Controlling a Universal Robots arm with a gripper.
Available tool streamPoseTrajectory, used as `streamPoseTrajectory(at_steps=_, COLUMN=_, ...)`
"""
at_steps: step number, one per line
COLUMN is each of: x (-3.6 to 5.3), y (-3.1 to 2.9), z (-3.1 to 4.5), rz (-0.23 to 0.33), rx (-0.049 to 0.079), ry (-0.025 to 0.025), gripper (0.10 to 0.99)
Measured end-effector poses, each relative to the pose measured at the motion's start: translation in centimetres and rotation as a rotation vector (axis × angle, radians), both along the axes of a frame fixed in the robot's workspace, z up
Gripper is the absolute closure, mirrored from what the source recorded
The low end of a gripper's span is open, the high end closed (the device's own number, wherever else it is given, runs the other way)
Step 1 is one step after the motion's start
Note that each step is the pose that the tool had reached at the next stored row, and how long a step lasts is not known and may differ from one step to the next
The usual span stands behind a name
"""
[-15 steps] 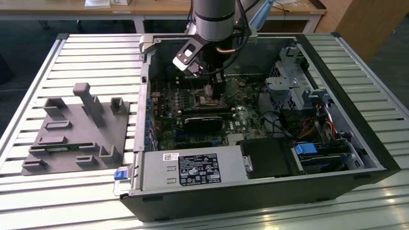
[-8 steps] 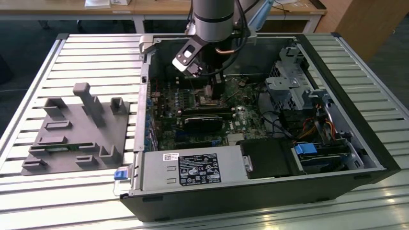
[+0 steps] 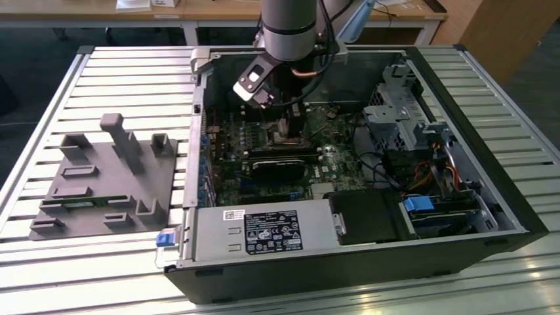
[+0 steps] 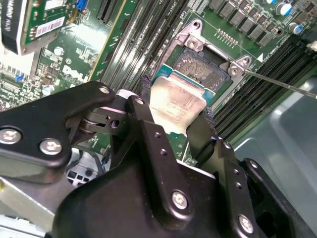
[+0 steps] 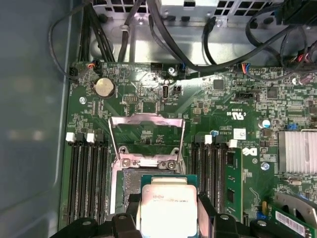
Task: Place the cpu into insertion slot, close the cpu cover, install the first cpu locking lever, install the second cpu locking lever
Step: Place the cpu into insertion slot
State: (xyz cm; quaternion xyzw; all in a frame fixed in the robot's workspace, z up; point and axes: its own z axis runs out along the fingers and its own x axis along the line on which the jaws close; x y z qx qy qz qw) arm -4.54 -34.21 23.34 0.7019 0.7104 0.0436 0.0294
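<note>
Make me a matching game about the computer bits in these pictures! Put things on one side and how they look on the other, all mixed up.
Things:
1. cpu
2. cpu cover
3. insertion slot
4. coin battery

States:
A. swung open
B. gripped by the claw
C. round and silver
D. uncovered, no chip inside

Pairs: 1-B, 2-A, 3-D, 4-C

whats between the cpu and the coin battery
The open cpu cover lies between the cpu and the coin battery, in the first wrist view.
</note>
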Motion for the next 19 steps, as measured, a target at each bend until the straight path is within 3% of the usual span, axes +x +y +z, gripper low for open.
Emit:
streamPoseTrajectory(at_steps=6, x=-0.07, y=0.59, z=-0.91, rz=-0.001, rx=0.000, ry=-0.0002, gripper=0.549)
streamPoseTrajectory(at_steps=19, x=-0.38, y=1.14, z=-2.29, rz=-0.011, rx=0.000, ry=-0.0006, gripper=0.549)
